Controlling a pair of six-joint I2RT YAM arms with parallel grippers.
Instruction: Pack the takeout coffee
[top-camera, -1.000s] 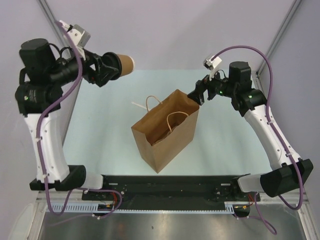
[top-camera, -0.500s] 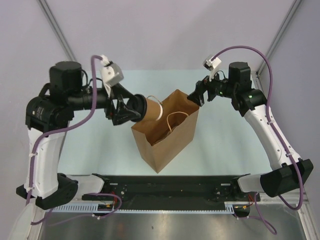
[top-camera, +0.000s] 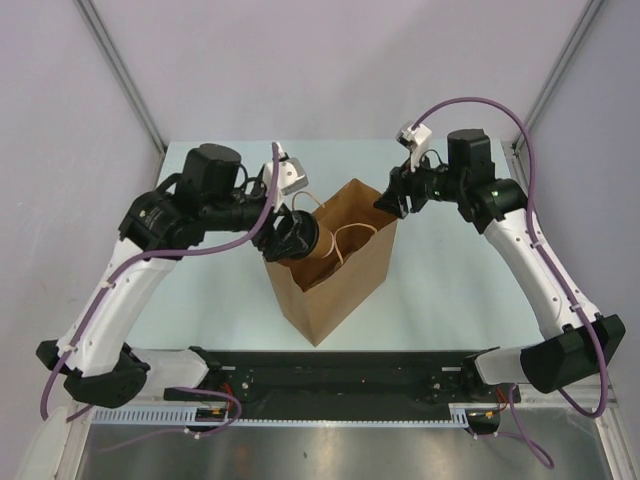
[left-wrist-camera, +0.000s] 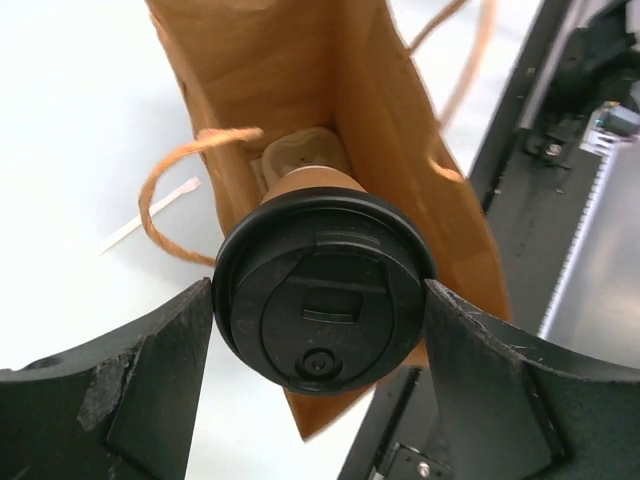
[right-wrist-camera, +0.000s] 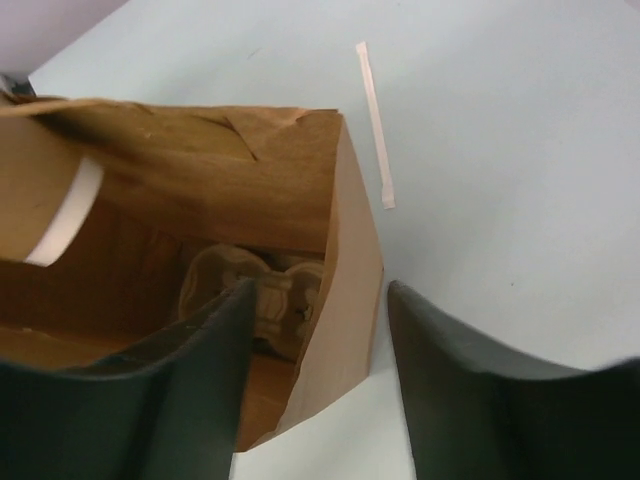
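Half-hidden cup (left-wrist-camera: 325, 290) in left claw (left-wrist-camera: 318, 385)

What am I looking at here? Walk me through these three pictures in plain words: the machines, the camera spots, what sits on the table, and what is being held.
Two robot arms are bolted to the near edge of a pale table. Each ends in a two-finger tool. One picture looks down from above and behind the arms; the other two come from cameras on the wrists, so each shows its own fingers.

An open paper bag with cord handles stands on the table. A pulp carrier lies at its bottom, and a thin white stick lies on the table beside it.

The left tool grips a coffee cup with a black lid over the bag's mouth. The right tool straddles the bag's rim; whether it pinches the rim I cannot tell.
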